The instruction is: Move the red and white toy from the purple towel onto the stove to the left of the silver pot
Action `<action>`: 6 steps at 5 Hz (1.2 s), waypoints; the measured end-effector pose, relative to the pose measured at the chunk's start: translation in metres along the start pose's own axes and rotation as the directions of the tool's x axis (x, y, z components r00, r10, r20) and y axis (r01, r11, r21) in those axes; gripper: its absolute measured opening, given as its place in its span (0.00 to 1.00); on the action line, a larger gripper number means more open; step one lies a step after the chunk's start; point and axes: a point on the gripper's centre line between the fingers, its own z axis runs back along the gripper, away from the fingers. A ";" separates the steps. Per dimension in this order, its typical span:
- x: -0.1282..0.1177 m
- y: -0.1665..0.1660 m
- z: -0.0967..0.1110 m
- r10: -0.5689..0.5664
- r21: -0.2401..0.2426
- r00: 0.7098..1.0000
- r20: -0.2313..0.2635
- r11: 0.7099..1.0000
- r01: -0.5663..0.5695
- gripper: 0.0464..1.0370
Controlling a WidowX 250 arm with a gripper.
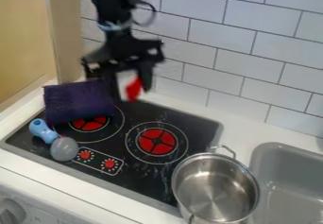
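The black gripper (130, 85) hangs above the back edge of the stove, blurred, shut on a small red object (133, 89). A pale patch shows beside the red, and I cannot tell if it belongs to the same object. Just left of the gripper, a folded dark purple cloth (77, 101) lies over the stove's back left part, partly covering the left burner.
The black stove (170, 116) has red burners. At its front left lies a blue-handled tool (43, 131) with a grey rounded end. A steel pot (216, 190) stands at the front right, beside the grey sink (287, 171). White tiles rise behind.
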 end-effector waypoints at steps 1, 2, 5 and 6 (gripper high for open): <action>-0.030 -0.009 -0.008 -0.008 0.003 1.000 -0.021 1.000 0.008 0.55; -0.048 -0.009 -0.015 -0.029 0.011 0.999 -0.033 1.000 0.029 0.55; -0.071 0.001 -0.039 -0.049 0.024 0.993 -0.104 0.998 0.051 0.55; -0.076 0.002 -0.051 -0.069 0.027 0.988 -0.137 0.997 0.073 0.55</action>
